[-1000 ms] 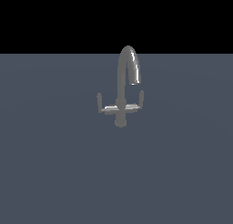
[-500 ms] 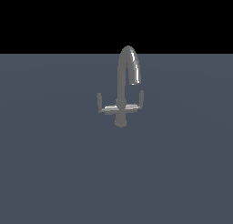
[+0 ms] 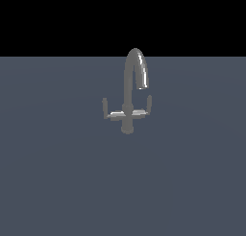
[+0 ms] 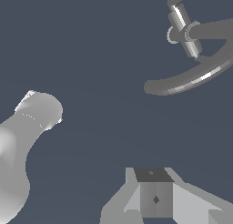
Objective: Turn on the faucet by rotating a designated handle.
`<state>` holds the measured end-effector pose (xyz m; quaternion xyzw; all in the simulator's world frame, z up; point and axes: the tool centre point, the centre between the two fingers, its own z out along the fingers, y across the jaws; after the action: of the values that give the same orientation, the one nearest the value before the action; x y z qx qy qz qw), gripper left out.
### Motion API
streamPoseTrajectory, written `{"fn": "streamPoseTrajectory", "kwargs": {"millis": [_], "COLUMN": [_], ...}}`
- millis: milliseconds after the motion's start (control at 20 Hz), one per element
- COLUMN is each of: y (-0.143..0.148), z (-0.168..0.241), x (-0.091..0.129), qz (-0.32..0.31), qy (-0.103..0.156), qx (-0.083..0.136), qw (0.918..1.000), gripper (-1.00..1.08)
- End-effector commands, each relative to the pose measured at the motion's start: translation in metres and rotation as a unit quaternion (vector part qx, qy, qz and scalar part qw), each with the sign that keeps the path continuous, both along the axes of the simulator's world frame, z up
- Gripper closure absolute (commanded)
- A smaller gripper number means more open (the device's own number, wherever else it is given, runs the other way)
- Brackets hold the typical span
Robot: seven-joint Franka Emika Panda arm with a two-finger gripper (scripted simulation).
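Note:
The faucet (image 3: 129,103) is a small grey tap with a tall gooseneck spout, standing on the dark grey surface in the middle of the exterior view. Its outlet points to the exterior view's right. The handle (image 3: 107,113), a thin L-shaped lever with an upturned tip, branches off on the exterior view's left. A matching lever (image 3: 144,110) sits under the outlet. In the wrist view the faucet (image 4: 195,75) and the handle (image 4: 176,8) lie far from my gripper (image 4: 156,198). The gripper's fingers meet with nothing between them. The gripper is out of the exterior view.
A pale rounded part of my arm (image 4: 22,141) fills one side of the wrist view. The flat dark grey surface (image 3: 57,182) spreads all around the faucet, with a black background behind it.

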<state>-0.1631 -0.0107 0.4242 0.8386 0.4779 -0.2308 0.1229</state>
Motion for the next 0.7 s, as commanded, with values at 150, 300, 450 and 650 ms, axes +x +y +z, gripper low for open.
{"fn": "streamPoseTrajectory", "kwargs": {"millis": [150, 300, 450, 650], "y": [-0.002, -0.003, -0.003, -0.003], "z": [-0.012, -0.018, -0.025, -0.035], "x": [0.018, 0.027, 0.037, 0.050], "qz": [0.076, 0.116, 0.155, 0.205], "qy": [0.056, 0.087, 0.119, 0.164], "qx": [-0.018, -0.026, -0.034, -0.044], "qw": [0.9954, 0.9891, 0.9801, 0.9640], "gripper": [1.08, 1.08, 1.08, 1.08]}}
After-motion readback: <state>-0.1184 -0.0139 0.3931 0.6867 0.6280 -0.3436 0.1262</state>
